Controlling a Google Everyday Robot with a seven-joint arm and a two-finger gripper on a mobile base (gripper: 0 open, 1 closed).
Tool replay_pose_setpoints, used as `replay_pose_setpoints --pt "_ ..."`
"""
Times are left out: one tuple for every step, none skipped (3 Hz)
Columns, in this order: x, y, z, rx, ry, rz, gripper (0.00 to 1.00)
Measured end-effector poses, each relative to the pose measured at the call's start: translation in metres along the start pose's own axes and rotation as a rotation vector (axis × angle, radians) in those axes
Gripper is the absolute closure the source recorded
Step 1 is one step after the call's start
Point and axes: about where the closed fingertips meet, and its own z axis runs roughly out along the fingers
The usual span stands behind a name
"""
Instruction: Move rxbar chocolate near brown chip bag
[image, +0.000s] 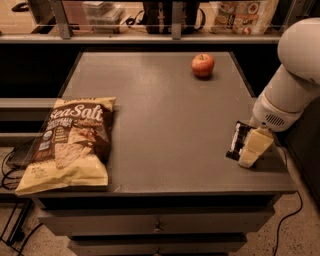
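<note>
While our gripper (252, 150) sits right against the rxbar chocolate (238, 141) at the right edge of the table (160, 100), we cannot tell if it has hold. We should grab tight, lift a little, then carry it left and set it down near the brown chip bag (70, 145).
</note>
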Motion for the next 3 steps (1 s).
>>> replay_pose_setpoints --pt "-0.001 0.000 -0.004 0.003 0.001 0.000 0.65" --pt "-0.002 -0.001 -0.009 0.003 0.001 0.000 0.88" --pt "-0.035 0.000 -0.046 0.059 -0.026 -0.094 1.00"
